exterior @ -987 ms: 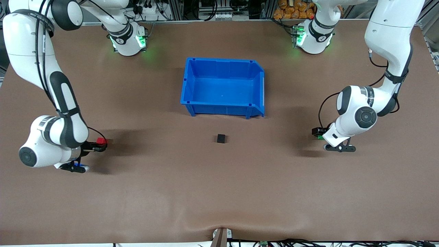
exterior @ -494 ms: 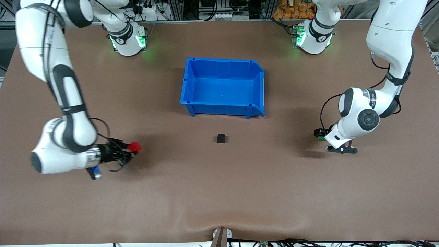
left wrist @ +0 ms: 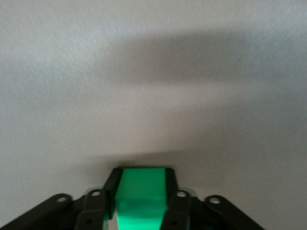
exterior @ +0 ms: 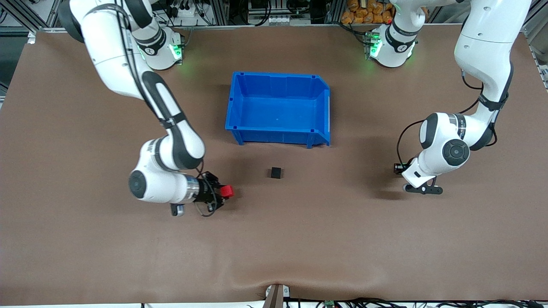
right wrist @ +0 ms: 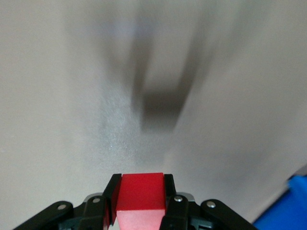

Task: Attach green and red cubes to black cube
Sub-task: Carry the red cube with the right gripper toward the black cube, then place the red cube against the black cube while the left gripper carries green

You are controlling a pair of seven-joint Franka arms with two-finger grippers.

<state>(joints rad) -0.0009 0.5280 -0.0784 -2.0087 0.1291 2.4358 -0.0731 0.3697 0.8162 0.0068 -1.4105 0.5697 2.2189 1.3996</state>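
The black cube [exterior: 276, 173] sits on the brown table, nearer the front camera than the blue bin. My right gripper [exterior: 226, 191] is shut on the red cube [exterior: 227, 191], held above the table beside the black cube toward the right arm's end; the red cube [right wrist: 141, 192] shows between its fingers in the right wrist view. My left gripper [exterior: 398, 168] is low over the table toward the left arm's end. It is closing on the green cube [left wrist: 141, 194], which shows only in the left wrist view.
An empty blue bin [exterior: 239, 128] stands mid-table, farther from the front camera than the black cube; a corner of it [right wrist: 288, 211] shows in the right wrist view. The arm bases stand at the table's back edge.
My right arm has swung from the right arm's end of the table toward the black cube, carrying the red cube. My left gripper has barely shifted at the green cube.
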